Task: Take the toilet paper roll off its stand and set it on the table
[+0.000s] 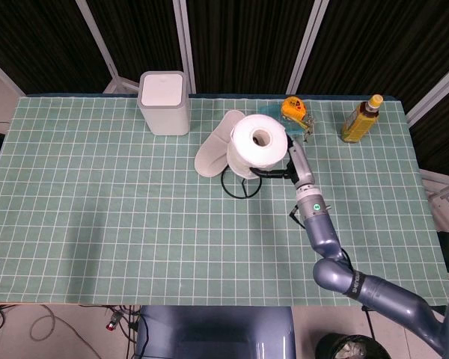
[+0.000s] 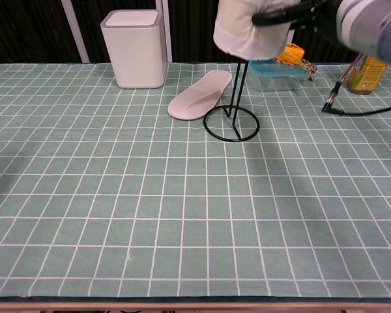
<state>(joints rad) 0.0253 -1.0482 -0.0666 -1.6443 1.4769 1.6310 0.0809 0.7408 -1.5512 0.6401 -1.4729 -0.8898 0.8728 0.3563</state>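
Note:
The white toilet paper roll (image 1: pixel 257 145) (image 2: pixel 250 29) is up in the air, gripped from its right side by my right hand (image 1: pixel 290 166) (image 2: pixel 301 12). Dark fingers (image 2: pixel 274 17) wrap across the front of the roll. Below it stands the black wire stand (image 2: pixel 242 85), its ring base (image 1: pixel 240 198) flat on the green checked cloth. In the chest view the post's top end meets the roll's underside; I cannot tell whether it is still inside the core. Of my left hand only a dark tip shows, at the left edge of the head view.
A white slipper (image 1: pixel 209 152) (image 2: pixel 199 96) lies just left of the stand. A white bin (image 1: pixel 165 102) (image 2: pixel 134 49) stands at the back left. Behind the stand are a blue tray with a yellow tape measure (image 1: pixel 287 115) and a bottle (image 1: pixel 361 120).

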